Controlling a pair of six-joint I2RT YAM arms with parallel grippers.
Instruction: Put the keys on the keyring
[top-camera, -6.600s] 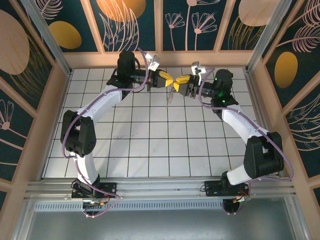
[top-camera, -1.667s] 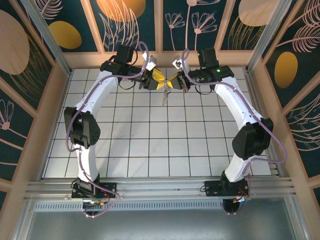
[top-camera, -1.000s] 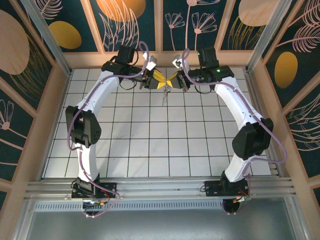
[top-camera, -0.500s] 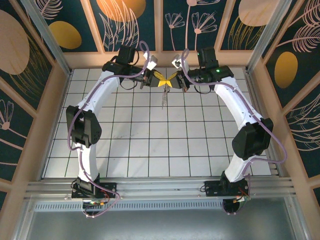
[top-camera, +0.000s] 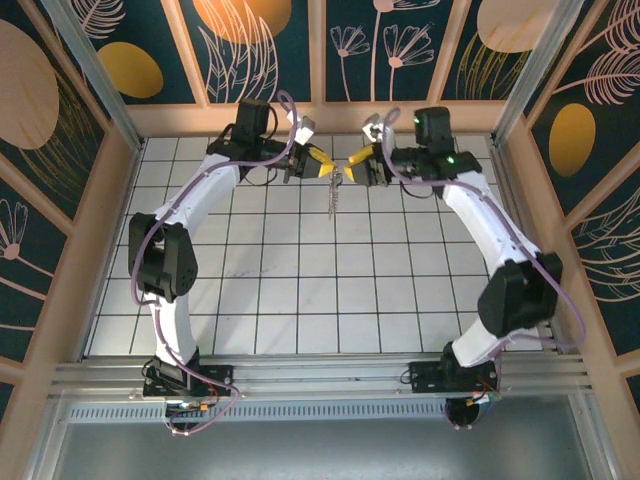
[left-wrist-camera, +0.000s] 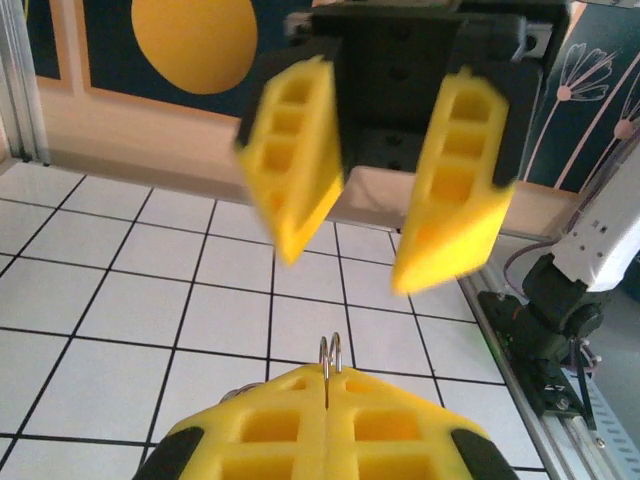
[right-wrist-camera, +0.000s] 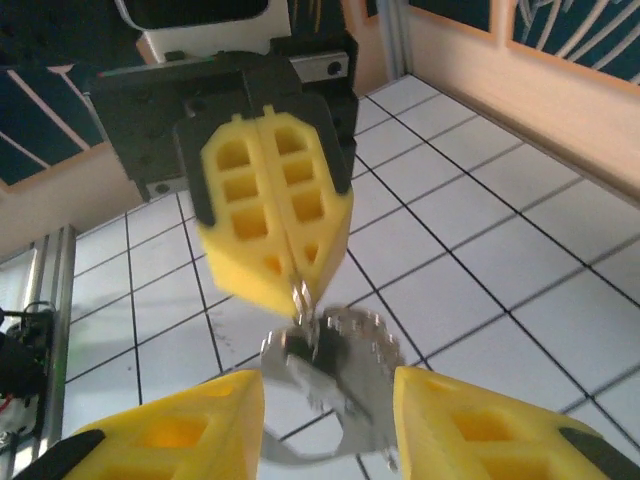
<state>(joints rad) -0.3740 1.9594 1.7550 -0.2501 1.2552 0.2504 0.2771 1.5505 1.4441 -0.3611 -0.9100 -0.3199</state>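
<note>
Keyring (right-wrist-camera: 362, 335) sits low in the middle of the right wrist view. It is a silver loop with a bumpy edge, and it hangs just under the tip of the left gripper (right-wrist-camera: 295, 285). That gripper's two yellow fingers are pressed tight together, and they pinch a thin bit of the ring's wire. In the left wrist view, a small bend of the same wire (left-wrist-camera: 330, 350) pokes up from the crack between those pressed fingers at the bottom of the frame. The right gripper (left-wrist-camera: 350, 268) faces them from the top of that view. Its yellow fingers are spread wide apart, with nothing between them there. In the right wrist view its own two fingers (right-wrist-camera: 170, 440) stand at the bottom corners, one on each side of the ring and not touching it. Seen from above, both grippers meet tip to tip near the top middle of the frame, with a small gap between them. The keys (top-camera: 332, 200) hang down as a thin silver bunch just under that gap, above the white tiled floor (top-camera: 300, 280). How many keys hang there is too small to tell.
</note>
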